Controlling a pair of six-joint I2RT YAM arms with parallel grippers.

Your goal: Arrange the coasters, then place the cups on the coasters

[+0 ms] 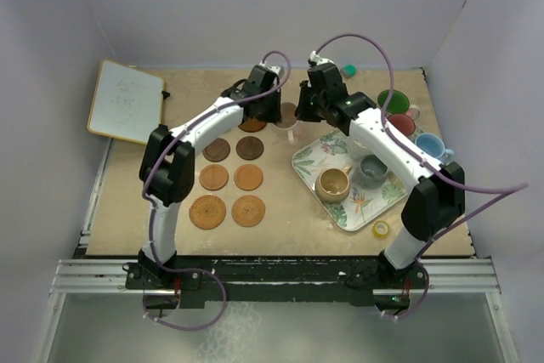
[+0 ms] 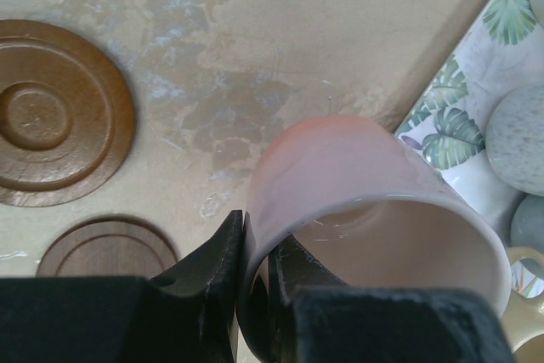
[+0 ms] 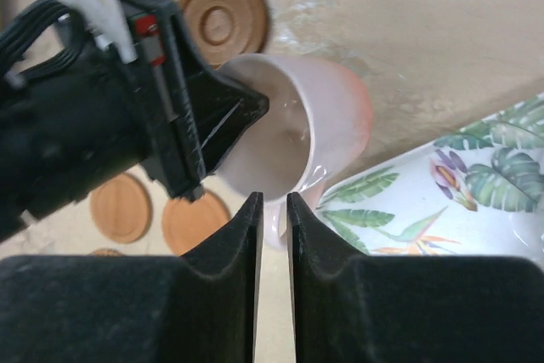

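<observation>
the left gripper (image 2: 252, 248) is clamped on the wall of the pink cup (image 2: 340, 176), with 1 finger inside the rim and 1 outside. the cup hangs above the table (image 1: 297, 227), roughly upright. its axis runs closer to upright than level, and its mouth faces up. that gripper's jaws stand almost together with a thin slit between them, right at the cup's lower edge by the handle. i cannot tell whether they pinch anything.

the coasters (image 1: 248, 178) lie on the left arm's side of the cup. 6 sit in 2 columns of 3, and a 7th shows partly under the left wrist. the ringed coaster (image 2: 51, 116) is the near one, and it is bare. the left arm is nearer to them, so the next move likely calls for carrying the cup that way.

the tray (image 1: 355, 208) holds the tan cup (image 1: 333, 184) and the grey cup (image 1: 372, 169), both looking empty. another greyish one is mostly hidden by the right arm. the green cup (image 1: 391, 101), red cup (image 1: 401, 125) and light blue cup (image 1: 429, 146) stand on the table beyond the tray.
</observation>
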